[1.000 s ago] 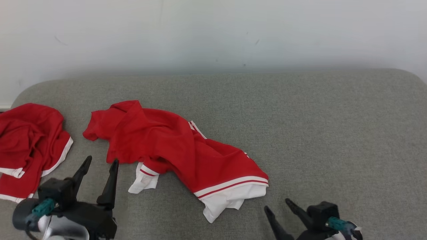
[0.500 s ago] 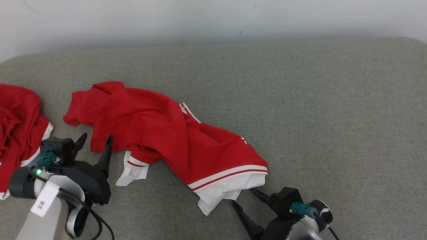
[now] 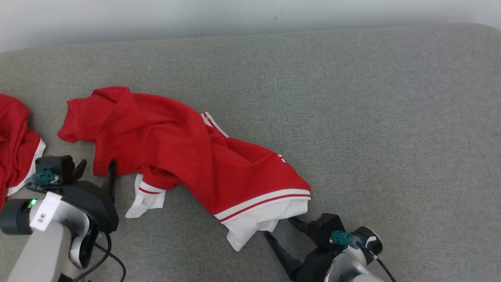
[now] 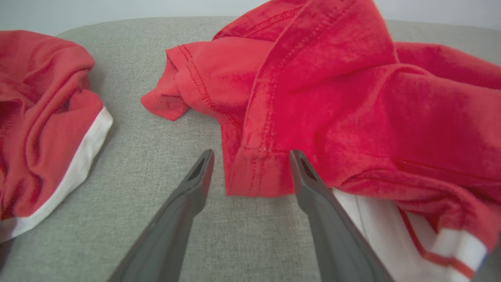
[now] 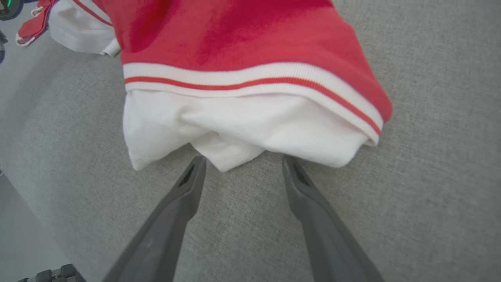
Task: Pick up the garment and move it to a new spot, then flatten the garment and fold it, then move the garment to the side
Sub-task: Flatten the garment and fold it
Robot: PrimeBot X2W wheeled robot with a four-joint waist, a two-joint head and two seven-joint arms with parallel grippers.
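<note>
The pick-up step is judged to be in hand: the crumpled red garment [image 3: 188,156] lies unlifted on the left half of the grey padded surface [image 3: 372,117], near its front edge. The left gripper [image 4: 252,156] is spread wide astride a red hem corner, and the right gripper [image 5: 243,158] is spread wide just short of the white hem; nothing is held. A short advance and closure on the cloth are called for.

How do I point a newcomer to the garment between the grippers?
On the grey cushion, look left of centre: a crumpled red garment stretched diagonally. Unlike the red heap at the left edge, white fabric spills from under its red-striped white hem.
</note>
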